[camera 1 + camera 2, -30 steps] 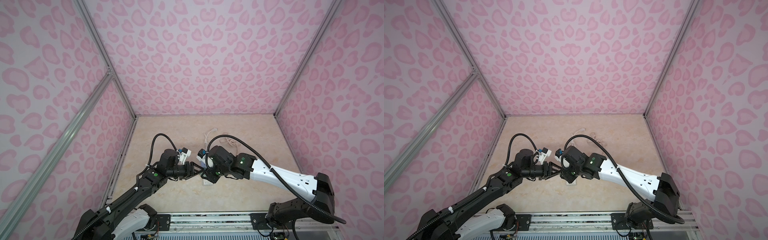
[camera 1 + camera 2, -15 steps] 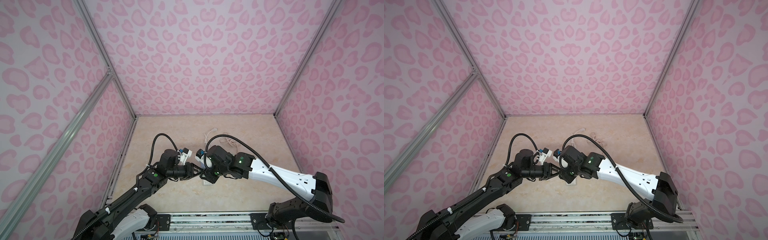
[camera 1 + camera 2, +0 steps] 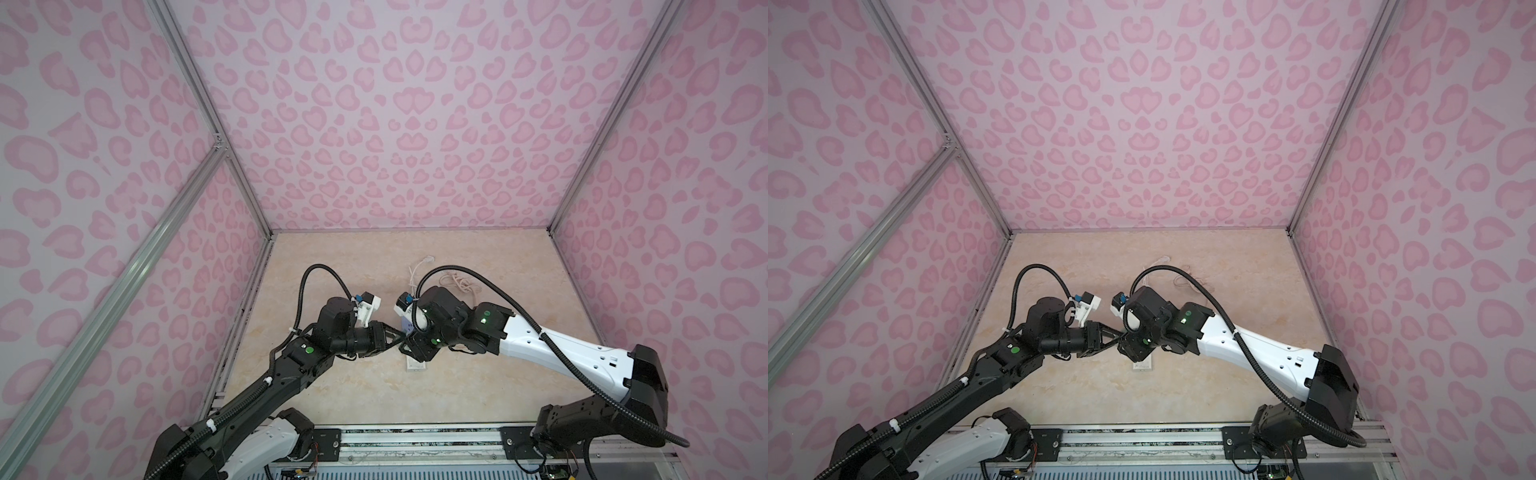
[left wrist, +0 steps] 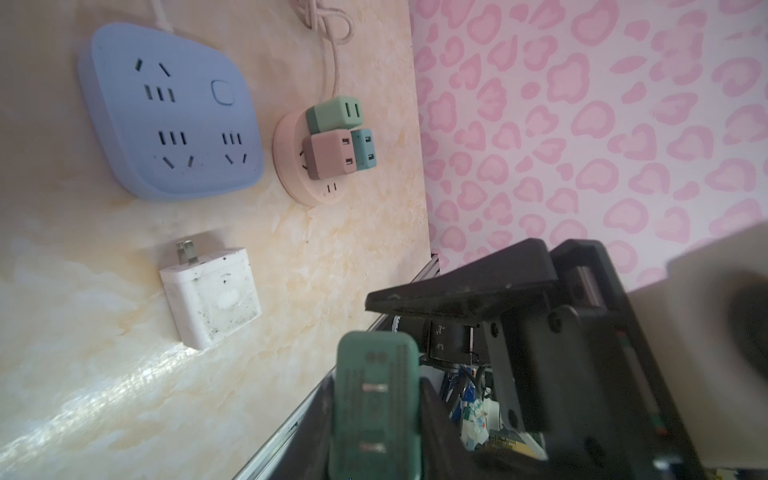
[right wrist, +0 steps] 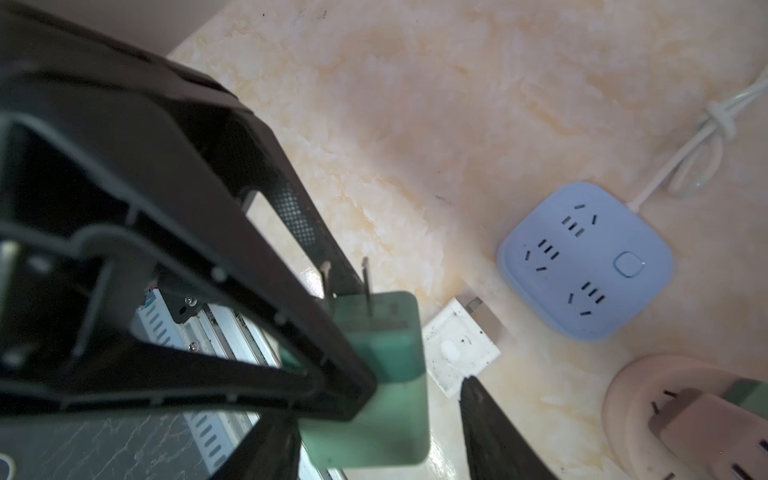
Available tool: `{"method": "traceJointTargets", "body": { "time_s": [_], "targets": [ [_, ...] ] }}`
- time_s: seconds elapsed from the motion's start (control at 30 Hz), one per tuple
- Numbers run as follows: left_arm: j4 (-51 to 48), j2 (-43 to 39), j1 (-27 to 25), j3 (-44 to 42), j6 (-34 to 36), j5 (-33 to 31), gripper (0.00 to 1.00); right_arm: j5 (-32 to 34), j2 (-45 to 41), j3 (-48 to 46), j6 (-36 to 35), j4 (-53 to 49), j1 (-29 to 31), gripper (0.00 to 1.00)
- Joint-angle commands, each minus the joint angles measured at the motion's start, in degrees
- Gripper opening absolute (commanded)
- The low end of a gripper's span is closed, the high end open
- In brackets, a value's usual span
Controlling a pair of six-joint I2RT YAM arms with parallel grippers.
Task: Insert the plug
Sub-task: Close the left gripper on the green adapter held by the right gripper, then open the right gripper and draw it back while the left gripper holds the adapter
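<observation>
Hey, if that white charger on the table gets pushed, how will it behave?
The white charger is a flat-sided block lying on a broad face, so it would probably slide, not roll. The table looks glossy, so it may skate easily. Its prongs jutting from one end could snag.

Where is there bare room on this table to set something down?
The table is bare in both far corners and between the white charger and the front rail. Crowded: the middle, where left arm and right arm meet above the blue socket block and pink round socket, cords behind.
</observation>
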Motion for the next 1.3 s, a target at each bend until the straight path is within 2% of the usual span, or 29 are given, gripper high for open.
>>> {"method": "traceJointTargets", "body": {
  "time_s": [0.0,0.1,0.2,0.4,0.57,0.67,0.97,1.27],
  "targets": [
    [1.65,0.46,0.32,1.87,-2.56,-2.74,0.03,2.24,-4.13,-2.93,1.41,5.96,-1.03,0.59],
    [1.06,1.03,0.93,3.14,-6.93,-4.46,0.03,4.52,-10.62,-11.08,1.84,17.76,-1.79,0.62],
    [2.52,0.51,1.84,2.81,-13.57,-6.44,0.03,3.67,-15.65,-19.56,2.0,31.31,-3.7,0.68],
    [15.89,-2.22,3.67,-1.99,-29.39,-6.34,0.03,-6.32,-16.22,-22.9,3.6,39.76,-9.9,0.67],
    [18.12,-3.99,3.94,-1.38,-35.48,-4.82,0.03,-12.66,-15.14,-24.53,2.32,48.42,-10.55,0.67],
    [19.46,-4.52,4.02,-1.18,-38.52,-3.76,0.03,-14.27,-15.08,-25.44,1.88,53.1,-10.47,0.66],
    [21.15,-6.08,4.11,-3.14,-41.58,-4.87,0.03,-15.39,-13.95,-24.19,1.17,53.78,-9.95,0.65],
    [24.9,-4.6,4.11,-3.2,-43.38,-3.87,0.03,-14.31,-12.82,-22.54,-1.44,50.35,-8.88,0.62]
  ]
}}
